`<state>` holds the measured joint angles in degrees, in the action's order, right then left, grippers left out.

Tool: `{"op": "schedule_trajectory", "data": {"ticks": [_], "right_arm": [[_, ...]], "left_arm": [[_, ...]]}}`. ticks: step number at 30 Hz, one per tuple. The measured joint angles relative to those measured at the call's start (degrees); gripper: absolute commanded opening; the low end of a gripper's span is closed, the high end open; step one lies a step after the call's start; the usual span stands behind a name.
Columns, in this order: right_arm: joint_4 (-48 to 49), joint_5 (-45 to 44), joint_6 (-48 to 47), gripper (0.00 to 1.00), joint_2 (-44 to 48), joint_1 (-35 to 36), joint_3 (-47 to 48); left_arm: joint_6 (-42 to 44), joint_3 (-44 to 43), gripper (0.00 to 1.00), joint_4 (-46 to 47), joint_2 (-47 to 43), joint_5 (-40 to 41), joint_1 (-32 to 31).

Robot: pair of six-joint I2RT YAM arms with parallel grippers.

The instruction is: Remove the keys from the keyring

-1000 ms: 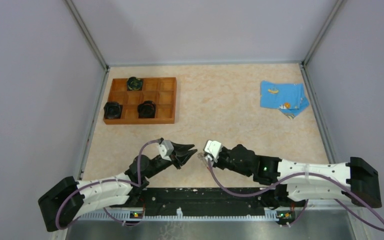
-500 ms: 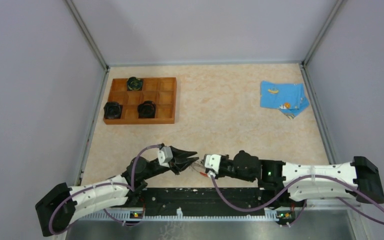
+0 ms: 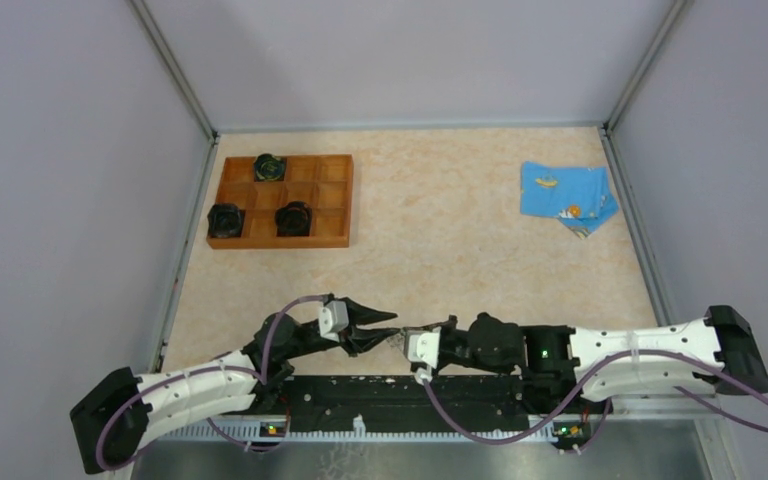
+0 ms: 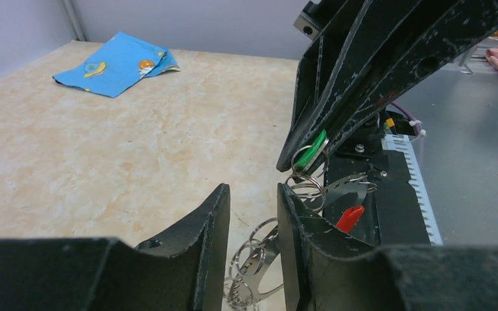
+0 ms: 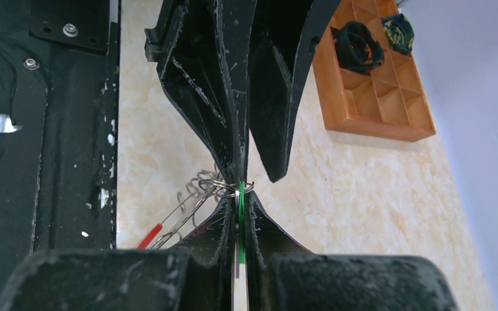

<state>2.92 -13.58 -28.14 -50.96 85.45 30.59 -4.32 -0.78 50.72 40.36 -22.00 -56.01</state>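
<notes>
My two claws meet tip to tip, well above the near edge of the surface point(image 3: 460, 200). My left claw point(image 4: 253, 194) is narrow, with the keyring point(image 4: 251, 262) hanging between its fingers; I cannot tell whether it bites. My right claw point(image 5: 240, 204) pinches the green-headed key point(image 5: 240, 220). I judge I am working the key off, and next comes a careful outward pull.

This is a robotics lab test cell: plain grey walls point(image 3: 60, 150) and metal corner rails point(image 3: 175, 70) box in a marbled bench point(image 3: 440, 250), with a cabled left arm point(image 3: 200, 385) and right arm point(image 3: 640, 352) bolted at 6 o'clock, a compartmented wooden tray point(image 3: 338, 200) at 10 o'clock and a blue cloth point(image 3: 565, 195) at 2 o'clock.
</notes>
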Motion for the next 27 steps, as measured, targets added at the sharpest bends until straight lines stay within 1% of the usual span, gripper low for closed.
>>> {"op": "schedule_trajectory", "data": {"ticks": [15,21,27], "right_arm": [[-4.9,-3.5,-8.0,0.00,0.1,5.6,5.6],[-5.8,-4.7,-9.9,0.00,-0.2,6.8,6.3],[-5.9,-6.3,-11.3,0.00,-1.2,8.0,6.3]], "left_arm": [[-1.9,0.0,0.40,0.9,-1.5,-8.6,0.0],[-4.5,0.0,0.39,4.6,-1.0,-10.2,0.0],[-6.7,0.0,0.39,8.8,1.6,-11.6,0.0]]}}
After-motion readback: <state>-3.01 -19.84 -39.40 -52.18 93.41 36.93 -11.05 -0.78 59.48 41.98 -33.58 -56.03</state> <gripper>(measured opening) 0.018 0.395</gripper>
